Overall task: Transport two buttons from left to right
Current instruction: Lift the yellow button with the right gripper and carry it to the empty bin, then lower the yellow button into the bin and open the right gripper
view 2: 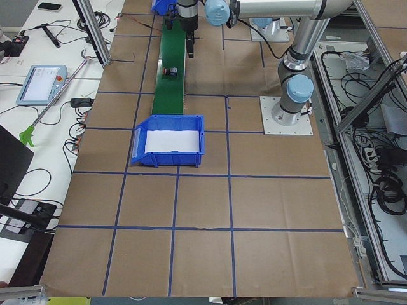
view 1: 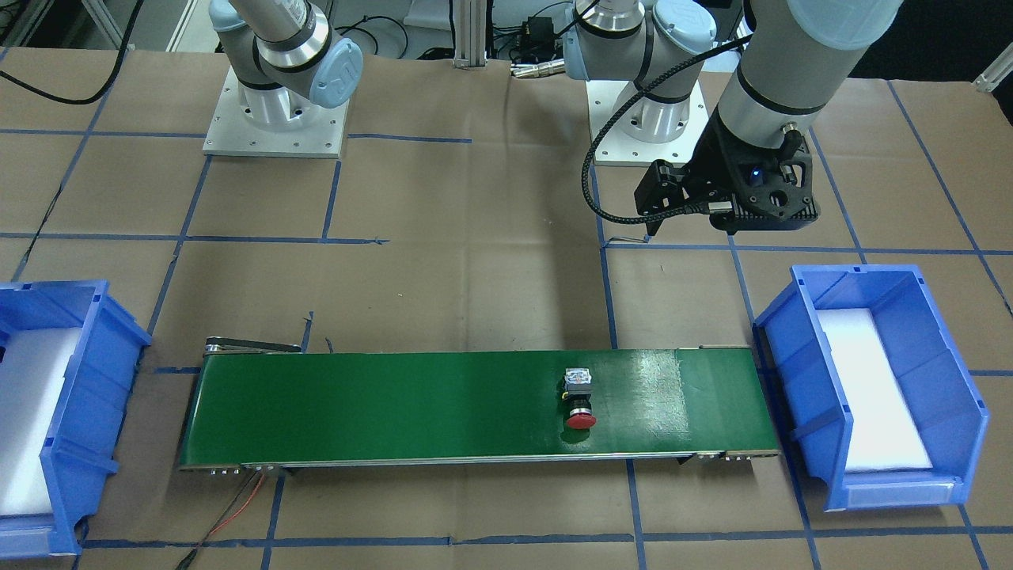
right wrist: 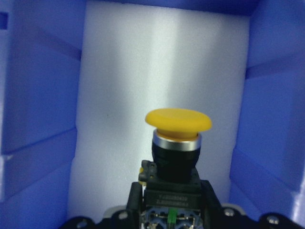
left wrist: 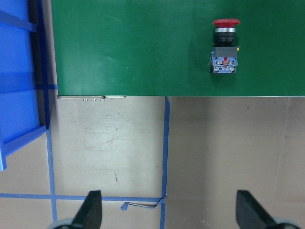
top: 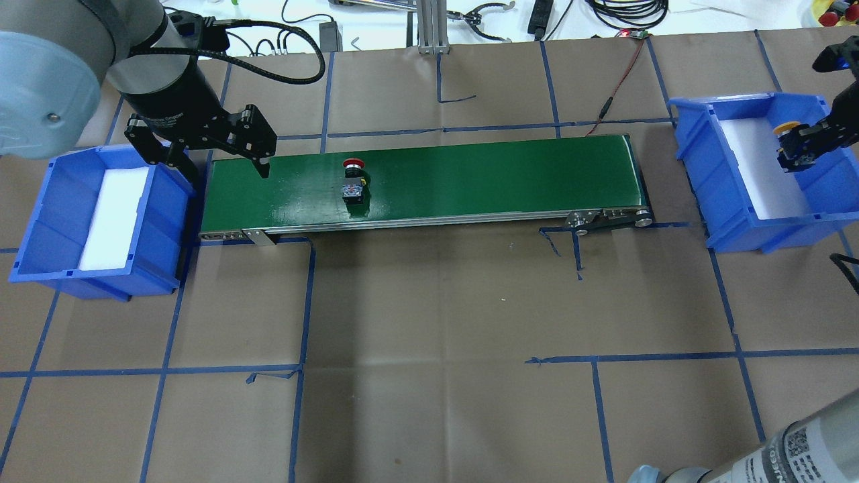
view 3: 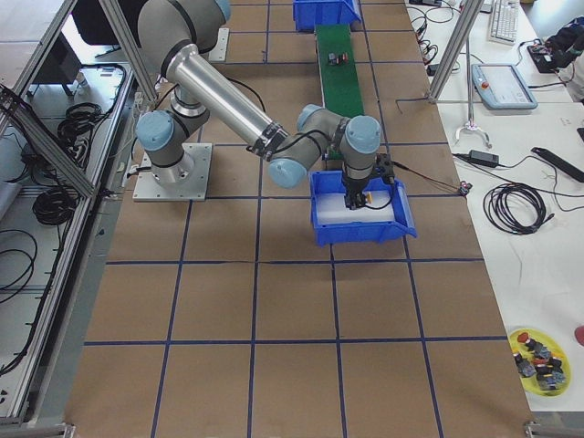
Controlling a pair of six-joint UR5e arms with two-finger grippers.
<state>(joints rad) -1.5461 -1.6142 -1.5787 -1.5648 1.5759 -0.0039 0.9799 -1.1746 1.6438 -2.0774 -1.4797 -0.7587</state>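
The red-capped button [top: 354,181] lies on its side on the green conveyor belt [top: 470,174], left of the middle; it also shows in the left wrist view [left wrist: 225,47] and the front view [view 1: 578,400]. My left gripper [top: 221,164] is open and empty, hovering beside the belt near its left end, apart from the red button. My right gripper [top: 798,144] is shut on the black body of the yellow-capped button [right wrist: 177,133], holding it over the white foam inside the right blue bin [top: 738,235].
The left blue bin [top: 40,221] with a white foam liner holds no button and stands beside the belt's left end. A red wire [top: 621,80] runs from the belt's far right end. Brown paper with blue tape lines covers the table.
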